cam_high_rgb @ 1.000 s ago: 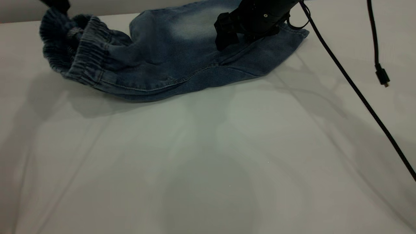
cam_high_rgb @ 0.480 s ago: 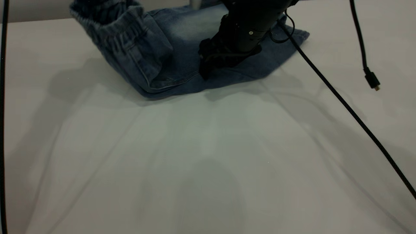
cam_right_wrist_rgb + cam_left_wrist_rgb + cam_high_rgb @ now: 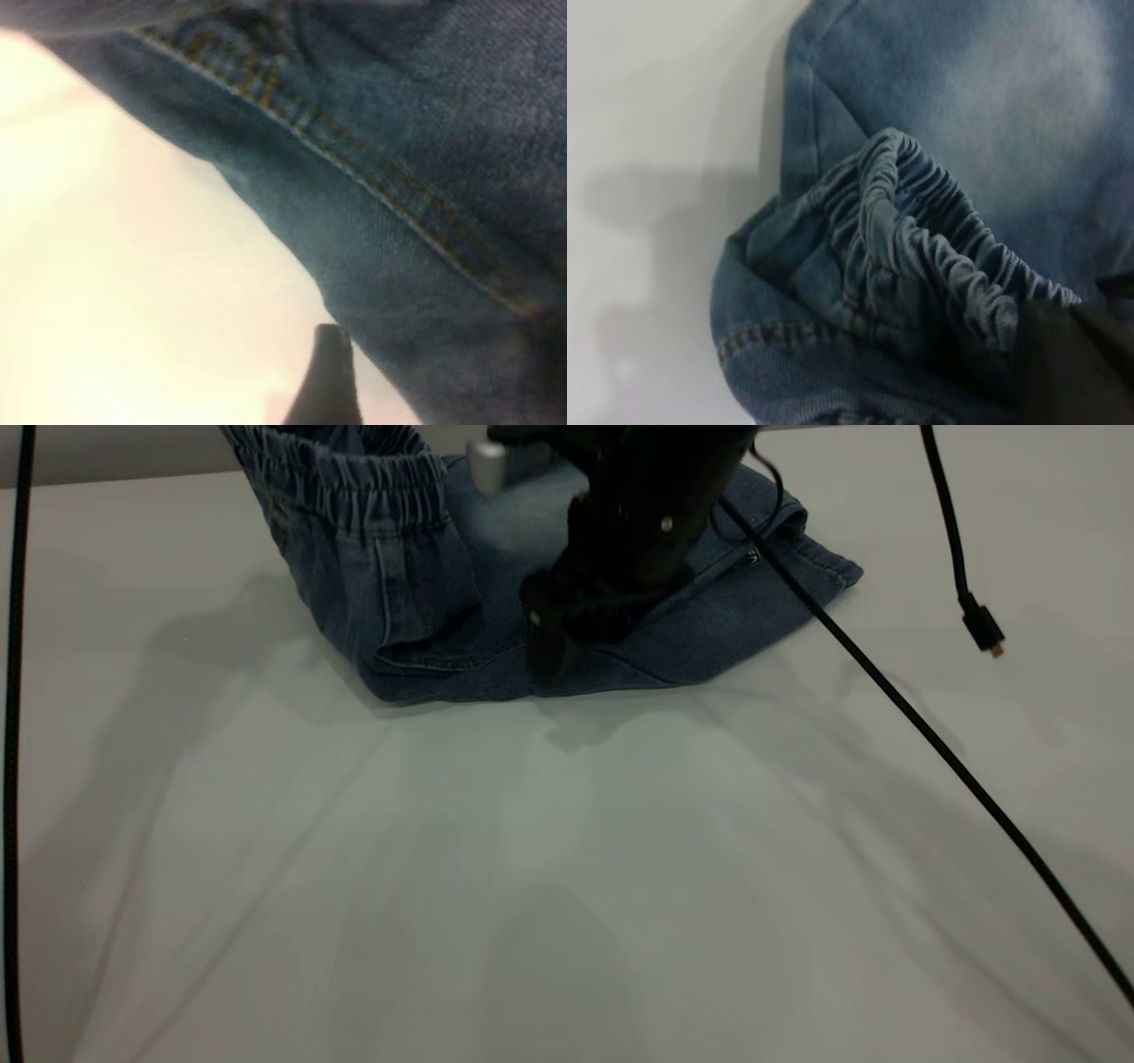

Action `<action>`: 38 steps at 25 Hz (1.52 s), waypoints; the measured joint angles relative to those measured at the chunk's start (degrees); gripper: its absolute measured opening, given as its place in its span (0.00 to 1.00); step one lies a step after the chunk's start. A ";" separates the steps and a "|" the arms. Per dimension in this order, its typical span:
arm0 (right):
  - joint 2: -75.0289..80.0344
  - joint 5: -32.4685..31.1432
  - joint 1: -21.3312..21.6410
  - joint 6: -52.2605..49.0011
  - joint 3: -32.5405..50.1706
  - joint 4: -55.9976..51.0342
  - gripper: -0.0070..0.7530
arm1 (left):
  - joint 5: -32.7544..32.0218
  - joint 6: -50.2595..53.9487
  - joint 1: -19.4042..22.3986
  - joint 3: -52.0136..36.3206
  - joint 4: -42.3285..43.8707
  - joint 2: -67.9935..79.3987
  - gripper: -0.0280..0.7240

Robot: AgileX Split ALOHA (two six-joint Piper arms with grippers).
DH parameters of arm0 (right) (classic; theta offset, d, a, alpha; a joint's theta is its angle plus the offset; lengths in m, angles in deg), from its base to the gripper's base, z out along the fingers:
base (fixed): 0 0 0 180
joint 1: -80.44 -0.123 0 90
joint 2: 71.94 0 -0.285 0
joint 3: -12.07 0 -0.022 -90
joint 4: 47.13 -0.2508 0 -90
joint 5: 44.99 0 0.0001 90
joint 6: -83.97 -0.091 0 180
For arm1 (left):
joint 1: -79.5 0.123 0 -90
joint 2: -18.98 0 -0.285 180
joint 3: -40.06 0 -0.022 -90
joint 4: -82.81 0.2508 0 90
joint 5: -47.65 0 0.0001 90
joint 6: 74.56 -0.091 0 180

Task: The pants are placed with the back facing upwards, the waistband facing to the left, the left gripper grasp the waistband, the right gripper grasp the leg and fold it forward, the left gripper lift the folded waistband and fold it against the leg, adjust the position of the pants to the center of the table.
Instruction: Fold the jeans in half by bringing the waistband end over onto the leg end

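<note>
The blue denim pants [image 3: 709, 620] lie at the far middle of the table [image 3: 567, 886]. Their elastic waistband [image 3: 354, 469] is raised and hangs folded over the part that lies flat. In the left wrist view my left gripper [image 3: 1067, 359] is shut on the ruched waistband [image 3: 939, 230], above the pale faded patch of the leg [image 3: 1028, 97]. My right gripper [image 3: 542, 651] stands low on the pants close to their front edge, its arm covering much of the leg [image 3: 518, 527]. The right wrist view shows a stitched seam [image 3: 372, 159] beside bare table [image 3: 133, 292].
A black cable [image 3: 930, 735] runs from the right arm across the table to the right edge of the view. A second cable ends in a hanging plug [image 3: 982, 624]. Another cable [image 3: 11, 779] hangs along the left edge. The wide near half of the table lies in front of the pants.
The waistband has been lifted and carried to the right, over the flat part of the pants. My right gripper has moved toward the front edge and leftward. The pants have slid slightly nearer.
</note>
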 joint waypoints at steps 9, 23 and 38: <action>-7.65 6.21 2.68 -3.89 -0.15 8.66 0.72 | -1.21 0.00 -0.66 0.00 0.01 0.00 0.07; 0.87 8.02 11.66 -11.95 -0.15 13.06 0.71 | -1.32 -0.90 -2.71 0.00 -0.18 0.00 0.07; 1.92 1.74 5.55 -11.81 -0.15 14.80 0.71 | 4.28 -2.67 -6.09 0.36 -1.47 0.00 0.07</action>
